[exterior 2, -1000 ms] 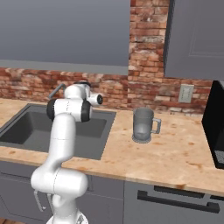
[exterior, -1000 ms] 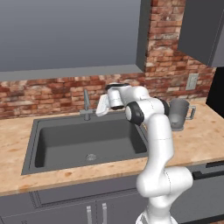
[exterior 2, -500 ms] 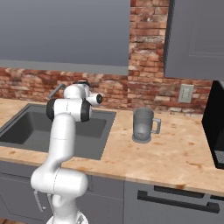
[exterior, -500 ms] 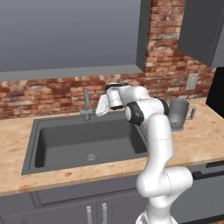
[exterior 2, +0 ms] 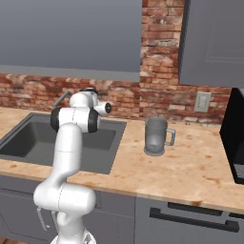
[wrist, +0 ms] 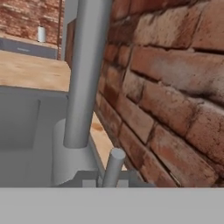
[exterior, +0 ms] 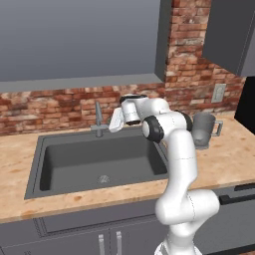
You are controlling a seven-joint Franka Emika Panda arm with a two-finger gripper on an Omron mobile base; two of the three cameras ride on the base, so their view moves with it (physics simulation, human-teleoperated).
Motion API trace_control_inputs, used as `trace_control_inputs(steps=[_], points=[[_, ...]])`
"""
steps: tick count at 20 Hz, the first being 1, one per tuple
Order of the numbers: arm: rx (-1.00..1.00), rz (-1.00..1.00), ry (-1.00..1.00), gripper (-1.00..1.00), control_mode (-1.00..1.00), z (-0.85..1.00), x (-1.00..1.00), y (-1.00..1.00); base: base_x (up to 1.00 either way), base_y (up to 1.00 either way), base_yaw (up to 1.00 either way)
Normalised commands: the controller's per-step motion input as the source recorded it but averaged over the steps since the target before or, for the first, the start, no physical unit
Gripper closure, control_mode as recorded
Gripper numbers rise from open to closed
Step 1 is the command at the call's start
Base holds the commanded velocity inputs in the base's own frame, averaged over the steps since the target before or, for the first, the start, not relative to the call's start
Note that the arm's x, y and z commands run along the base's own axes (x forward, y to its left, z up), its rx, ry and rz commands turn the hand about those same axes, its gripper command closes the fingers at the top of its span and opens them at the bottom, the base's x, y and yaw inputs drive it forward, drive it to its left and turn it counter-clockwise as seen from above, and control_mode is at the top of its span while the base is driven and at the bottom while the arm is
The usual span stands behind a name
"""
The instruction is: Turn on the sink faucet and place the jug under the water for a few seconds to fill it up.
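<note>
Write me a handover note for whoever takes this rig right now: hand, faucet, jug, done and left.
Hand: reached out beside the sink faucet, close to its lever; open or shut cannot be told.
Jug: upright on the counter right of the sink, handle away from the basin, not held.
Done: arm brought to the faucet. No water is seen running.
Left: turn the lever, fetch the jug, hold it under the stream.
</note>
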Motion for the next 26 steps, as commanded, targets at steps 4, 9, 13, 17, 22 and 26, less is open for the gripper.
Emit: trace_control_inputs(steps=[4,9,13,17,22,26], points=[[0.00,-0.13,0.03,1.00,-1.00,0.00,0.24,0.00,0.00,0.00,0.00],[0.01,-0.20,0.05,1.00,-1.00,0.00,0.23,0.00,0.00,0.00,0.00],[0.03,-0.22,0.07,1.00,-1.00,0.00,0.34,-0.16,0.00,0.00,0.00],[0.06,-0.21,0.10,1.00,-1.00,0.00,0.38,-0.38,0.00,0.00,0.00],[0.07,-0.19,0.10,1.00,-1.00,0.00,0.36,-0.56,0.00,0.00,0.00],[0.08,-0.17,0.10,1.00,-1.00,0.00,0.35,-0.69,0.00,0.00,0.00]])
